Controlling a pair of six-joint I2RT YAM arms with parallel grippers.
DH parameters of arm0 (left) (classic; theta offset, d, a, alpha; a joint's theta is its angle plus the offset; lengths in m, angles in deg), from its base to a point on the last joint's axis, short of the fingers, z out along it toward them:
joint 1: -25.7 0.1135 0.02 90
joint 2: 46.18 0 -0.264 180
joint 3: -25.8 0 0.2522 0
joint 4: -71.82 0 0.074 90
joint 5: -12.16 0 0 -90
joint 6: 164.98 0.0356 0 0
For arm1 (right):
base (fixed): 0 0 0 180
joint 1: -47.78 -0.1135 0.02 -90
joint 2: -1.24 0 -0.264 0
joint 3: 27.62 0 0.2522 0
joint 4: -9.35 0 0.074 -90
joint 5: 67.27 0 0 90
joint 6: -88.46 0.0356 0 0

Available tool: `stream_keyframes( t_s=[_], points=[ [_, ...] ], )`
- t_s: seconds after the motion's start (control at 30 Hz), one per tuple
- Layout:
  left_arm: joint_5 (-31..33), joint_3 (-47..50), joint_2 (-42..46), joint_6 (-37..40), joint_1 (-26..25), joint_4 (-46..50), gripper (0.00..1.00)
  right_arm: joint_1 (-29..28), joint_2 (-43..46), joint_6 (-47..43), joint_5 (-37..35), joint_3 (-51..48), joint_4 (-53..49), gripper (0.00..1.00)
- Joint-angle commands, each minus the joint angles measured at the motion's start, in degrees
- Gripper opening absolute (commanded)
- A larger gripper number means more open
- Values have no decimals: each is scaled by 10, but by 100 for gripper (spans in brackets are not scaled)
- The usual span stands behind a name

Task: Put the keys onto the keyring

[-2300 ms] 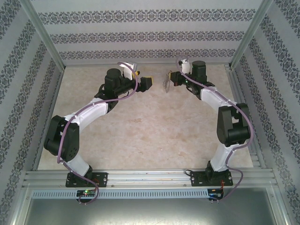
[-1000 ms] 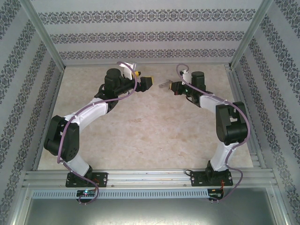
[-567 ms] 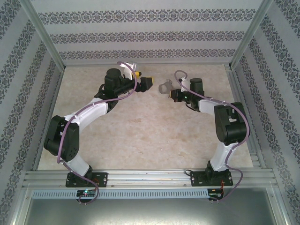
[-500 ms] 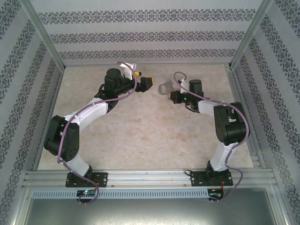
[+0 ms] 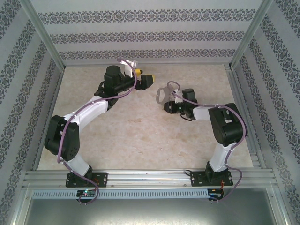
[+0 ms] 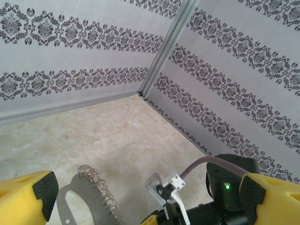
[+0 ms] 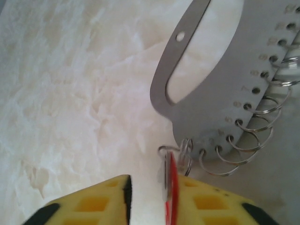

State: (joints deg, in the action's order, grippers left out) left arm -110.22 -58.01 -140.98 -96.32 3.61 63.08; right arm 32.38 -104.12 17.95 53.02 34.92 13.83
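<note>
**Hidden or unclear.** In the right wrist view the key (image 7: pixel 172 185) stands edge-on between the fingers of the right gripper (image 7: pixel 152 187). It shows as a thin red sliver with a silvery strip beside it. Its lower part is cut off by the frame edge and its blade cannot be made out. The top of the key meets a cluster of small wire rings (image 7: pixel 180 150) at the near end of the keyring (image 7: pixel 220 93). Whether it is threaded through them cannot be told.

**End effectors.** The right gripper's fingers are partly spread. The key is against one pad, and bare table (image 7: pixel 70 93) shows in the gap to the other. The left gripper (image 6: pixel 147 187) is spread wide and holds nothing.

**Task items.** The keyring lies flat on the table just ahead of the right fingertips. It is also below and ahead of the left gripper, apart from it.

**Writing.** Small stamped numerals sit beside the keyring's row of holes. They are too faint to read with confidence.

**Edges and room.** There is open tabletop beside the right gripper, on the side away from the rings. Ahead of the left gripper, two patterned walls meet at a metal corner post (image 6: pixel 164 47), well apart from it.
</note>
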Motion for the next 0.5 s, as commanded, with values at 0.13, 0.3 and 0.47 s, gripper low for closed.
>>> stream_keyframes(
  t_s=[0.13,0.3,0.47],
  points=[
    [-14,-22,-7,1,5,22,100,-27,67,73,66,-55,62,44],
    [-15,-22,-8,0,5,22,100,-20,124,76,65,-64,29,52],
    [-17,-20,-6,-1,6,22,100,-15,157,76,58,-78,11,56]
  ],
)
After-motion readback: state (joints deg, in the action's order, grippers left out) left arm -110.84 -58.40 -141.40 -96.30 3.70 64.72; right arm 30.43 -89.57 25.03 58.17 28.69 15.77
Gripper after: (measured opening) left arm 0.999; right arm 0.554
